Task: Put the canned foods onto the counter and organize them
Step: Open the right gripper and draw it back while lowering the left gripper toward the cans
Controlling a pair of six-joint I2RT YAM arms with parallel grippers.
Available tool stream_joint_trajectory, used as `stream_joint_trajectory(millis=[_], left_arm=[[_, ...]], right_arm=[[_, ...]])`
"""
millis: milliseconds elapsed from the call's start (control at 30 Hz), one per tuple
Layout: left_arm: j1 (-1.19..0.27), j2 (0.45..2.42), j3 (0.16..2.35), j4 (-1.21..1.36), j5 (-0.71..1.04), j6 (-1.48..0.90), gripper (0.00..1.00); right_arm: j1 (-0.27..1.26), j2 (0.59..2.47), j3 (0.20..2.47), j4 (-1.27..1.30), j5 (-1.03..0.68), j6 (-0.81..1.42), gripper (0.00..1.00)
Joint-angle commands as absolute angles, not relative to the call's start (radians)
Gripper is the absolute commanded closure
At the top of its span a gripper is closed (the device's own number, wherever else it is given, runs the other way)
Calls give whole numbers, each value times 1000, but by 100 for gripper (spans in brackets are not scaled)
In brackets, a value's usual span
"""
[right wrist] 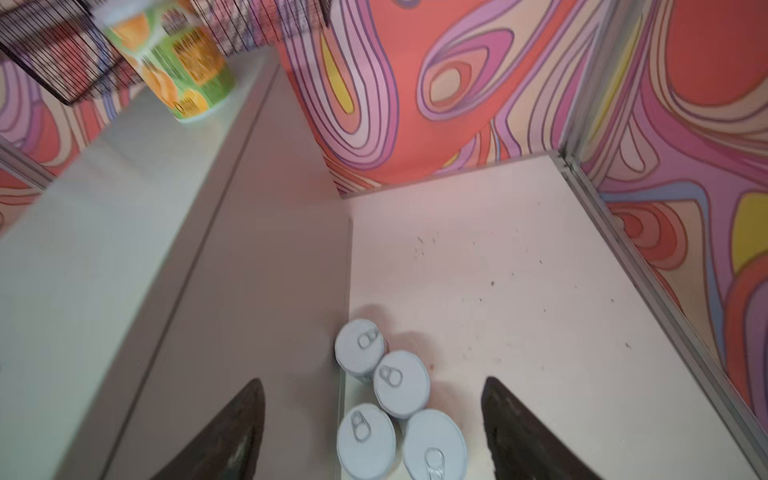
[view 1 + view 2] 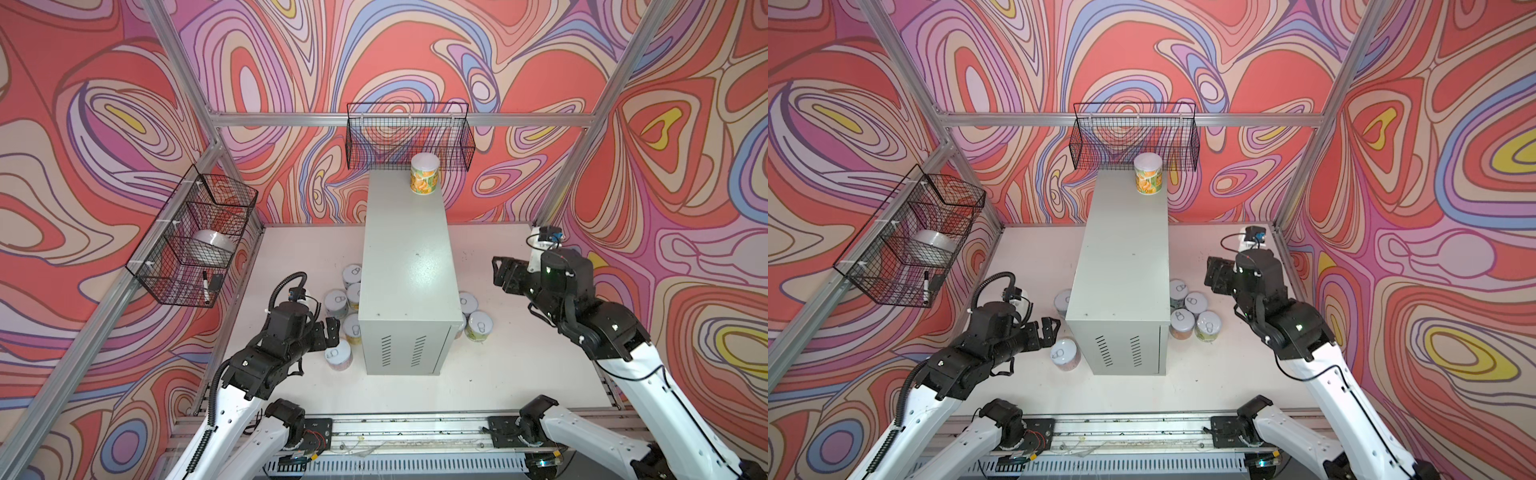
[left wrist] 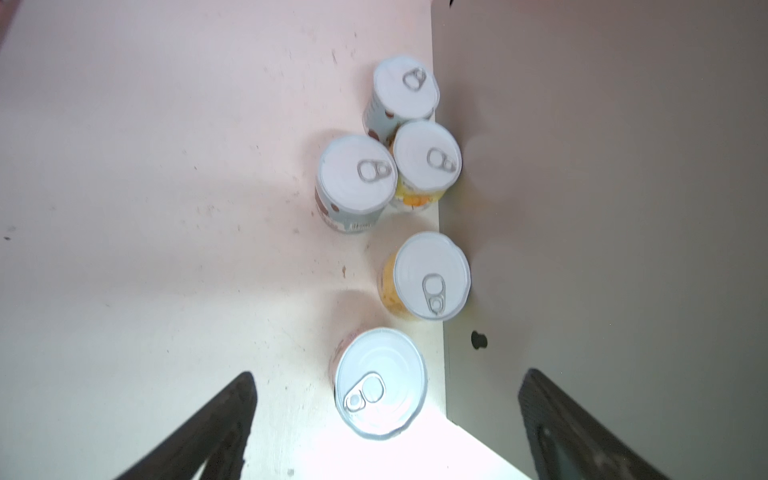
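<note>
The counter [image 2: 405, 270] [image 2: 1121, 266] is a tall pale grey cabinet in the middle of the table. One can with an orange and green label [image 2: 424, 174] [image 2: 1148, 174] [image 1: 183, 62] stands upright at the far end of its top. Several cans [image 2: 338, 303] [image 3: 357, 174] stand on the table against its left side, a pink one [image 2: 337, 355] [image 3: 380, 382] nearest. Several more [image 2: 1196, 320] [image 1: 401, 384] cluster at its right side. My left gripper [image 2: 330, 334] [image 3: 386, 374] hangs open just above the pink can. My right gripper [image 2: 505, 272] [image 1: 374, 379] is open and empty, high over the right cluster.
A black wire basket [image 2: 409, 137] hangs on the back wall just behind the counter's far end. Another wire basket [image 2: 195, 237] on the left wall holds a white roll and a marker. Aluminium frame posts edge the white table [image 2: 519, 365].
</note>
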State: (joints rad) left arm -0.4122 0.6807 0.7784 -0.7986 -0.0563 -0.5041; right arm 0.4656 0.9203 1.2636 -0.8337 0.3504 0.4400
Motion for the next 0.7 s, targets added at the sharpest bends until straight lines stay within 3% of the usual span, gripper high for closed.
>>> stream_joint_trajectory(millis=[0,467,667], left_arm=[[-450,704,776,-824,-116,-582,0],[-692,741,525,-613,-247,-786,0],[-704,781,430,-533,-299,-823,0]], right_arm=[[464,895,1208,-901,392,529,15],[464,946,1096,-811,350,553,11],[463,958,1068,-784,330,561,11]])
